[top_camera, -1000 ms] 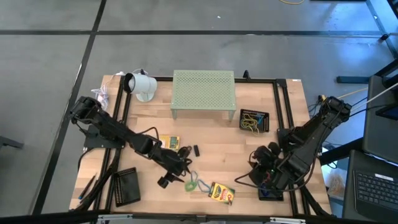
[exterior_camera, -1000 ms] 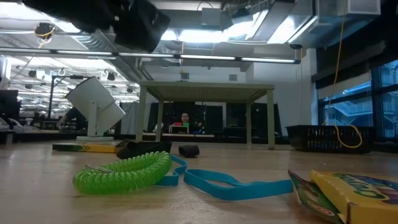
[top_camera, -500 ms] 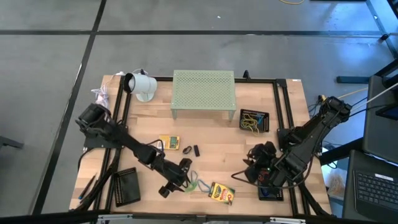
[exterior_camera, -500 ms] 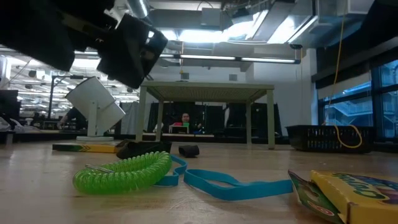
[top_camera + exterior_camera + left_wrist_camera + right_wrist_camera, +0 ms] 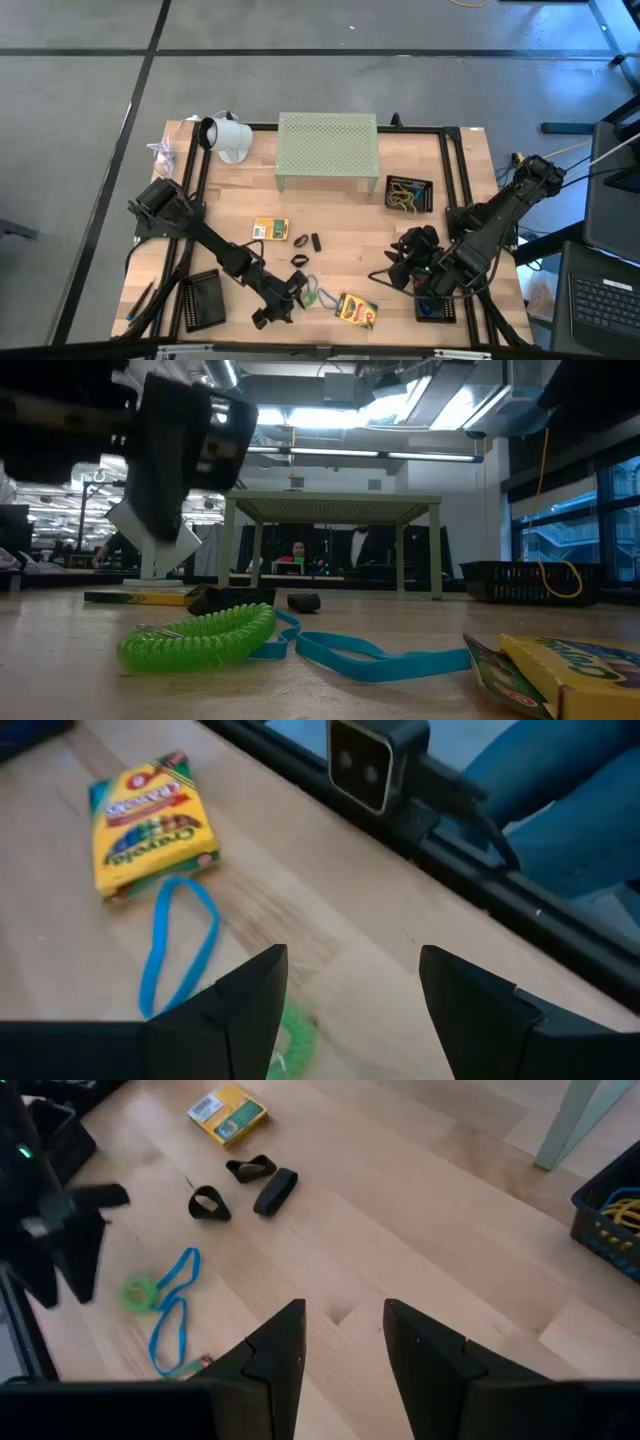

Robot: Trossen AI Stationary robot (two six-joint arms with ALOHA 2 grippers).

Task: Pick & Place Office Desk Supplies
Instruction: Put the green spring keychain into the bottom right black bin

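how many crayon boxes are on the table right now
2: one crayon box lies mid-table in front of the green stand; the other lies near the front edge. None seems hidden.

Grey floor crossed by dark lines surrounded the wooden desk. Beyond it, ceiling strip lights glowed, and tall windows lined one side. A person sat far back.

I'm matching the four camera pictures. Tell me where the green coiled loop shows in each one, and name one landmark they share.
High view: the green coiled loop lies near the table's front edge, beside the left gripper.
Low view: it fills the left foreground.
Left wrist view: only a sliver shows, between the gripper's fingers.
Right wrist view: it lies far off, near the left arm.
Shared landmark: the blue band touching it.
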